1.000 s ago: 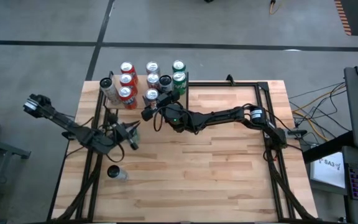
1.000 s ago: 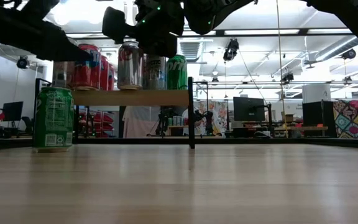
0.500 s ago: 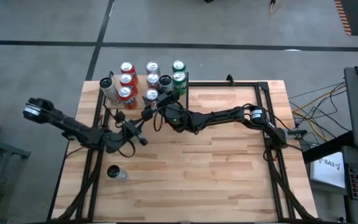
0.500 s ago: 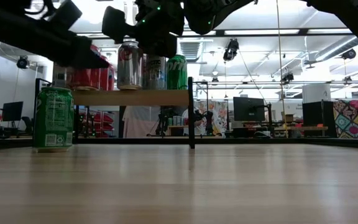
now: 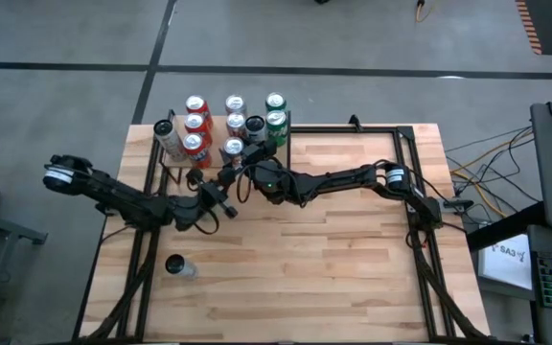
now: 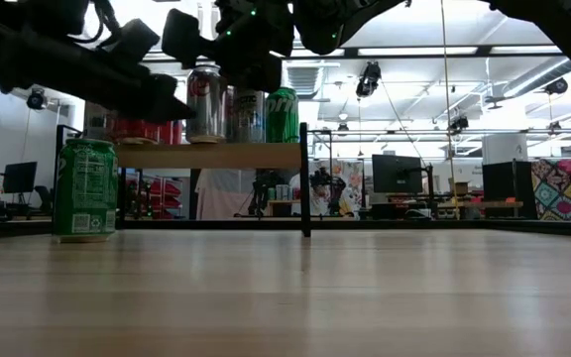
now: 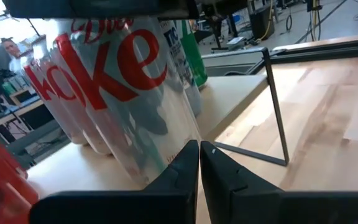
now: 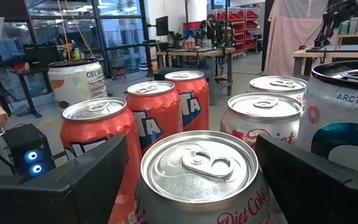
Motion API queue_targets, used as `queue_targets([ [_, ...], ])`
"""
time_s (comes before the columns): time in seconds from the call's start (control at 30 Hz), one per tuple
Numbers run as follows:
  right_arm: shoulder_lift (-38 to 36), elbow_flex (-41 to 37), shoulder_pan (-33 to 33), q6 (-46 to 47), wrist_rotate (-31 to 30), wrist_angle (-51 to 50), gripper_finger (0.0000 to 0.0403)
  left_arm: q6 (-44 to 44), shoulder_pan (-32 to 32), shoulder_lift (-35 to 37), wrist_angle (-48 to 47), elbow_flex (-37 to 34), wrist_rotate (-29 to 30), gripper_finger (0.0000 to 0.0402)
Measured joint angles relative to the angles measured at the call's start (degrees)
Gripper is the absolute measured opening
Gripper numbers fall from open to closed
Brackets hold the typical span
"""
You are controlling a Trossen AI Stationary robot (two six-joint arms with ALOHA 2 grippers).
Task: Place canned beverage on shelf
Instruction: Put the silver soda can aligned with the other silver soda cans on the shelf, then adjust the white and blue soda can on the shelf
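the right end effector (image 5: 234, 163) reaches over the near edge of the shelf (image 5: 257, 158) at the far left of the worktop (image 5: 353, 249). its fingers stand wide on either side of a silver diet coke can (image 8: 201, 180), which stands upright at the front of the shelf; whether the pads touch the can's wall cannot be told from these views. in the low view the same can (image 6: 206, 102) stands on the shelf board (image 6: 211, 155) under the dark body of the right end effector (image 6: 228, 45).

behind and beside that can the shelf carries more upright cans: three red ones (image 5: 195, 125) in a row on its left side, two silver ones (image 5: 235, 113) in the middle, a dark-topped one (image 5: 254, 126) and two green ones (image 5: 275, 110) on the right side. a tall pale can (image 5: 168, 136) stands at the shelf's left edge.

the left end effector (image 5: 224, 206) hovers above the worktop just in front of the shelf, its fingers (image 7: 188, 163) pressed together with nothing between them, pointing at the diet coke can (image 7: 135, 87).

one dark-topped silver can (image 6: 85, 188) stands upright on the worktop, well apart from the shelf, near the left edge (image 5: 175, 265).
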State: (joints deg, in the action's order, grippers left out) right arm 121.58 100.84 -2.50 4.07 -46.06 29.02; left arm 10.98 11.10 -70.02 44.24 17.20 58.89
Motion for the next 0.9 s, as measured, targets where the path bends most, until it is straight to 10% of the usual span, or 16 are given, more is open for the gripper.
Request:
queue_targets([
  [0.9,-0.06,0.00,0.26,-1.03,-0.31,0.24,0.0341,5.05,-4.05,-4.72,7.42,1.32,0.03,0.0000],
])
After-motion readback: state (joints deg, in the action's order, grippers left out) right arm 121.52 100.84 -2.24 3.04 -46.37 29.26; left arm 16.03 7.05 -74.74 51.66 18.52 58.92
